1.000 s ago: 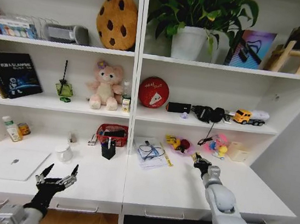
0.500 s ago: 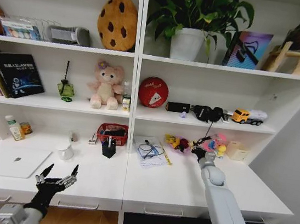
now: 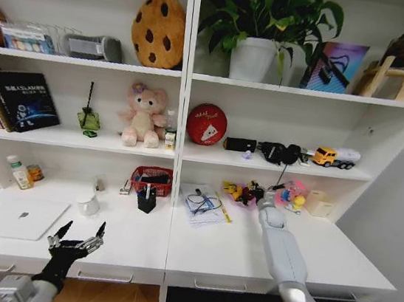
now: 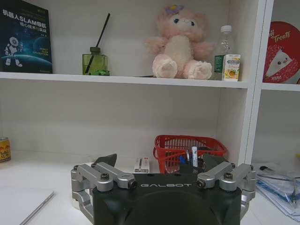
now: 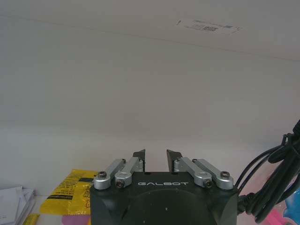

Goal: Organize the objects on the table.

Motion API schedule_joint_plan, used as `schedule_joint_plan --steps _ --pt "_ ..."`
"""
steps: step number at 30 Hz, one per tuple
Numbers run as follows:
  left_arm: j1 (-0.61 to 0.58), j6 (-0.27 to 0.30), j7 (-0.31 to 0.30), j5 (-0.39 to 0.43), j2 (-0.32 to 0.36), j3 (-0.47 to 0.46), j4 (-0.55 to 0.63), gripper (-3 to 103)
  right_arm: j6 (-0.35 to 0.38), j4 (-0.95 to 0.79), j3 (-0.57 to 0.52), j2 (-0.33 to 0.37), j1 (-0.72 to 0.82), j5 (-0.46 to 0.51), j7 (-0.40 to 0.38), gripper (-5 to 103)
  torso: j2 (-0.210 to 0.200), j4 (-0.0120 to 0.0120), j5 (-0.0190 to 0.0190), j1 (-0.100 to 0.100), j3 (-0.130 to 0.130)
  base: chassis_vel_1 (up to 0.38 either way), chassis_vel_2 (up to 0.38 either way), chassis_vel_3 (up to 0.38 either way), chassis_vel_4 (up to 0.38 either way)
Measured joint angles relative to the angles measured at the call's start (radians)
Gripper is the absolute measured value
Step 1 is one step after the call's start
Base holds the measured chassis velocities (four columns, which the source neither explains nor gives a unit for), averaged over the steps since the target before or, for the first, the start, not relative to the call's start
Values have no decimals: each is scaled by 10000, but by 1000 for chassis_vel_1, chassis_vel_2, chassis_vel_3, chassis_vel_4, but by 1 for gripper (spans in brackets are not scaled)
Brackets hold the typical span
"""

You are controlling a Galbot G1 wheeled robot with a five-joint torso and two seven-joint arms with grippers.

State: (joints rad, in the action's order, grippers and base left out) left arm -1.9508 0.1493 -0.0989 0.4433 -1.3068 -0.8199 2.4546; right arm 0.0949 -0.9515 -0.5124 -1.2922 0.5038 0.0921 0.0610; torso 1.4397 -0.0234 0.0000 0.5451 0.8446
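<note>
The long white table (image 3: 233, 256) fills the lower half of the head view, under a wall of shelves. At its lower left lies the silver laptop (image 3: 18, 218), lid down and flat. Just right of the laptop's far corner stands a white mug (image 3: 88, 205); what it holds cannot be made out. Near the middle of the frame, against the back wall, sits a red basket (image 3: 152, 180) with dark items inside that are too small to name. Directly in front of it is a black pen cup (image 3: 147, 202) with pens standing up in it; in the left wrist view the same basket (image 4: 189, 151) appears at centre right with pens upright before it. Right of centre lies a stack of papers (image 3: 201, 204) with a cable coiled on top.

The left gripper (image 3: 77, 239) hangs at the lower left of the head view, above the table's front edge, right of the laptop, its fingers spread wide and holding nothing. The right gripper (image 3: 265, 197) is stretched to the back of the table, right of centre, among colourful toys (image 3: 292, 194). In the right wrist view, the right gripper (image 5: 156, 157) has its fingertips close together with a narrow gap, nothing between them.

On the middle shelf, a green diffuser bottle (image 3: 87, 119) holds one dark reed, with a tiny green toy car (image 3: 87, 134) at its base.
</note>
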Motion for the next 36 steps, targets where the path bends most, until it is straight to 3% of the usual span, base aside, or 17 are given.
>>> schedule_joint_plan --steps 6,7,10,13,14,16,17,19,20,29,36 --pt "0 0 0 0 0 0 0 100 251 -643 -7 -13 354 59 -181 41 0 1 0 0 0 0 0 0 0" --pt "0 1 0 0 0 0 0 100 507 -1421 92 90 784 237 -236 51 0 2 0 0 0 0 0 0 0" --pt "0 0 0 0 0 0 0 100 750 -2163 163 186 1207 392 -296 57 1 0 -2 0 -1 0 0 0 0" --pt "1 1 0 0 -1 0 0 100 1598 -5096 401 554 3471 1016 -659 73 1 -3 5 -3 -3 0 0 0 0" --pt "1 1 0 0 -1 0 0 100 1598 -5096 401 554 3471 1016 -659 73 1 -3 5 -3 -3 0 0 0 0" --pt "0 2 2 0 0 1 0 100 1880 -7217 255 615 5011 1262 -1045 90 2 -3 -2 -4 -4 0 0 0 0" --pt "0 2 2 0 0 1 0 100 1880 -7217 255 615 5011 1262 -1045 90 2 -3 -2 -4 -4 0 0 0 0" --pt "0 1 2 0 -1 0 0 100 1888 -8244 36 614 5821 783 -960 95 2 3 -1 -4 -4 0 0 0 0" --pt "0 1 -4 0 -1 0 0 100 1741 -9086 -177 570 6654 80 -755 98 2 0 -1 -4 -4 0 0 0 0" --pt "1 1 1 0 -1 1 0 100 1439 -11723 -106 -107 9250 -1670 -1090 100 2 0 0 -4 -3 6 6 -5 -7" --pt "0 1 2 0 -1 0 0 100 1335 -12331 217 -403 9630 -2924 -949 100 2 1 0 -3 -2 108 124 -103 -122"
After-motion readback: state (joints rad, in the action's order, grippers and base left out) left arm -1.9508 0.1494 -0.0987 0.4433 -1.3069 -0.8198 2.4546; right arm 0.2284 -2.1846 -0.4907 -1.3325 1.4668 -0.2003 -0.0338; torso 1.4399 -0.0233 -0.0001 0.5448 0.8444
